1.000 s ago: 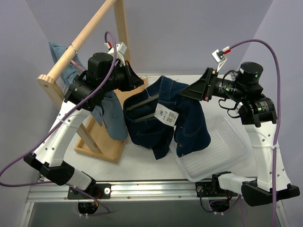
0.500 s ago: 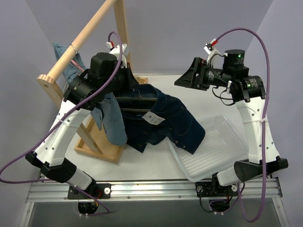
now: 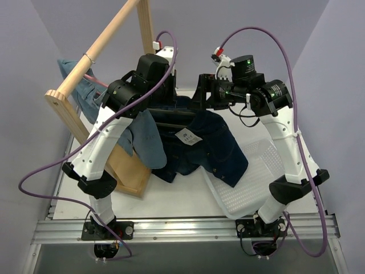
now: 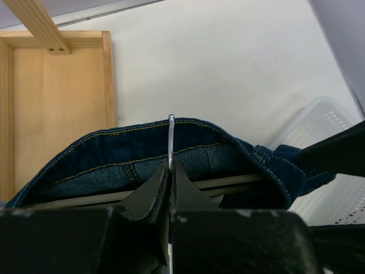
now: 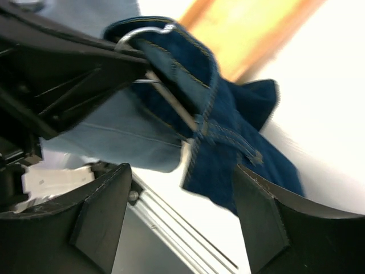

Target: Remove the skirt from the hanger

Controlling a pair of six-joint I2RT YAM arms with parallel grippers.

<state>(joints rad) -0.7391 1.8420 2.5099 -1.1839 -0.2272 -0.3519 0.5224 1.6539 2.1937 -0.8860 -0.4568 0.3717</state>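
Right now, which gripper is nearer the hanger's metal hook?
Left. The left gripper is shut on the hook; the right gripper is open, facing it from nearby.

The right hand (image 3: 198, 94) has swung in beside the hanger (image 4: 170, 142) — skirt (image 3: 214, 145) now drooping.

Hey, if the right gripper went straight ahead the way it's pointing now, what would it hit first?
Most likely the dark denim skirt, where it drapes over the hanger. That fold sits squarely between the open fingers of the right gripper in its wrist view, though depth is hard to judge.
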